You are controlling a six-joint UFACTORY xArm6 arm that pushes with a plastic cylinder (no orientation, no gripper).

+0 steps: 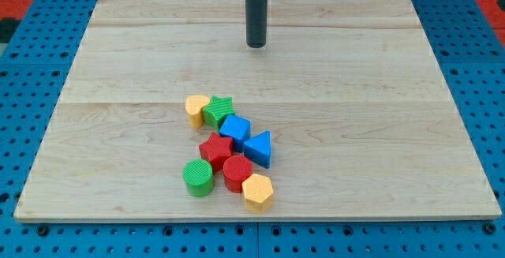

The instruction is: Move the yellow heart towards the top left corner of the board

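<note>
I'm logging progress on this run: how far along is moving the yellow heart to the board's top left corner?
Nothing looks done yet: the yellow heart block sits near the middle of the wooden board, touching the green block at the cluster's upper end. In hand: my tip stands apart, toward the view's top right of the heart. Left: reaching the heart and the whole push toward the top left corner.

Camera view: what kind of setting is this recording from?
Probably a lab tabletop pushing rig: a wooden board on a blue perforated base, a dark rod whose tip stands low over the board, toward the view's top from a cluster of small blocks, including the yellow heart.
</note>
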